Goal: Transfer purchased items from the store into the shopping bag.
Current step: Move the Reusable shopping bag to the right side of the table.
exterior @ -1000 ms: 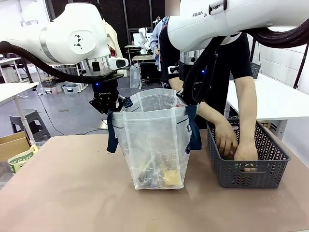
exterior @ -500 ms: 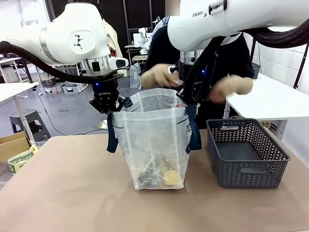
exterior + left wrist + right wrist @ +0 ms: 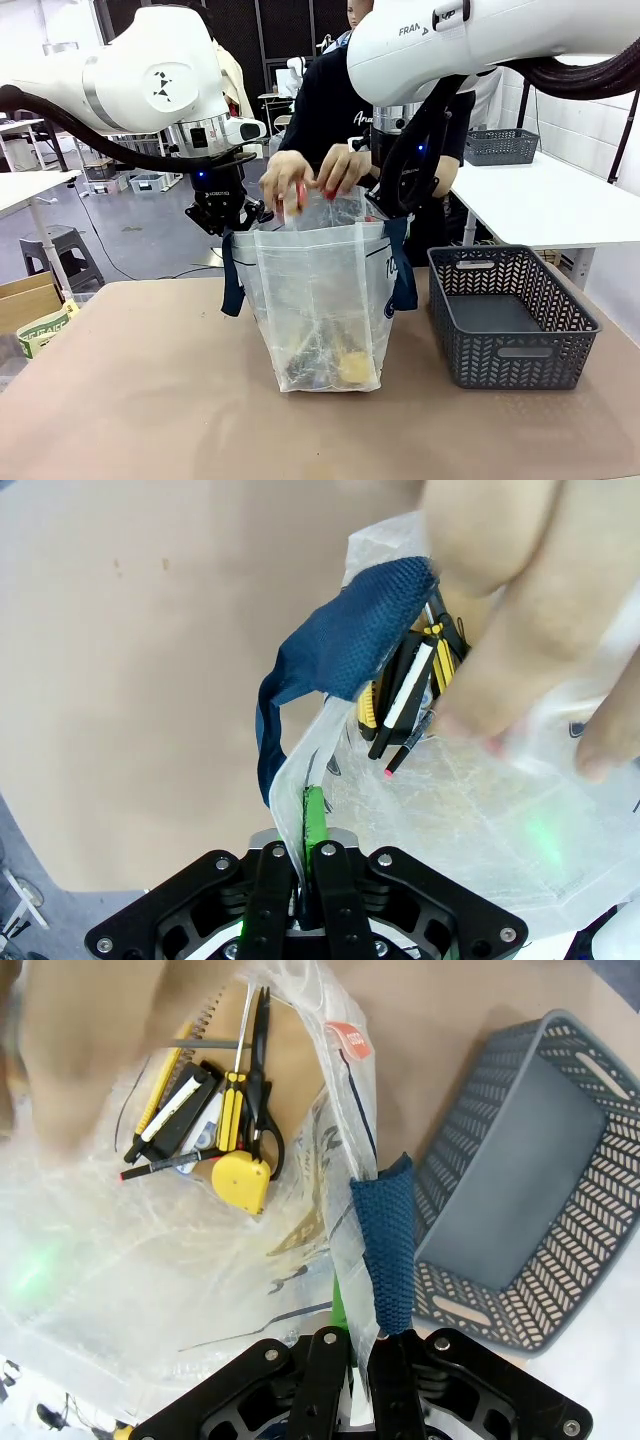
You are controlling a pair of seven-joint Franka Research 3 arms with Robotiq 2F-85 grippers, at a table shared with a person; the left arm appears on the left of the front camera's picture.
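Note:
The shopping bag (image 3: 315,290), translucent with navy handles, stands upright at the table's middle. My left gripper (image 3: 228,220) is shut on its left rim, and my right gripper (image 3: 386,210) is shut on its right rim, holding the mouth open. A person's hands (image 3: 315,175) hover over the opening with a small item that has a red tip. Purchased items (image 3: 330,365) lie at the bag's bottom. In the left wrist view my gripper (image 3: 301,850) pinches the rim beside the blue handle (image 3: 340,630). In the right wrist view my gripper (image 3: 352,1348) clamps the rim above scissors and a yellow tool (image 3: 245,1175).
A dark grey lattice basket (image 3: 505,355) stands at the table's right with nothing visible inside, also seen as the basket (image 3: 520,1210) from the right wrist. The person stands at the far side behind the bag. A white table with another basket is at far right.
The person's hands left the grey basket and came over the bag's mouth carrying items. Both grippers and the bag have stayed put.

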